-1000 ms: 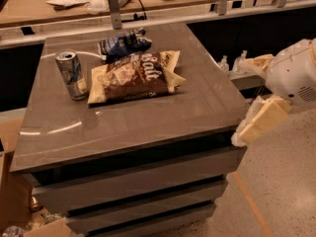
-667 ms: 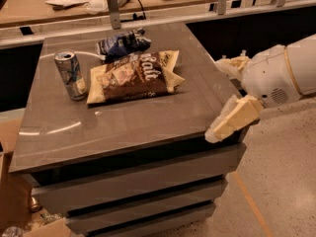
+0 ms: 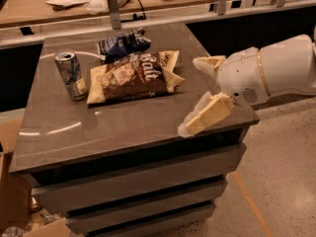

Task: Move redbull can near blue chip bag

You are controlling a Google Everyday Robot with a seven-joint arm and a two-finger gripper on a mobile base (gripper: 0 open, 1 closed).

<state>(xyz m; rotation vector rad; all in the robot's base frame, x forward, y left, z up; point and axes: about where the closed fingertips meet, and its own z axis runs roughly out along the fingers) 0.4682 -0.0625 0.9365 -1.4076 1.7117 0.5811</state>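
lab: cluttered workbench [image 3: 44,15], pincer [image 3: 193,97] over table [image 3: 123,132]

Warm, rather dim indoor light falls from above. The glossy top of the table [image 3: 123,132] carries two thin curved streaks of glare, one near its left edge and one by the back left corner beside the can [image 3: 71,75], whose top shines. The blue bag [image 3: 121,43] near the back edge shows small white highlights. The gripper [image 3: 191,95], spread wide over the right edge, is pale and brightly lit. Below the front edge the table's front lies in deep shadow. The whole view is soft, its outlines slightly smeared.
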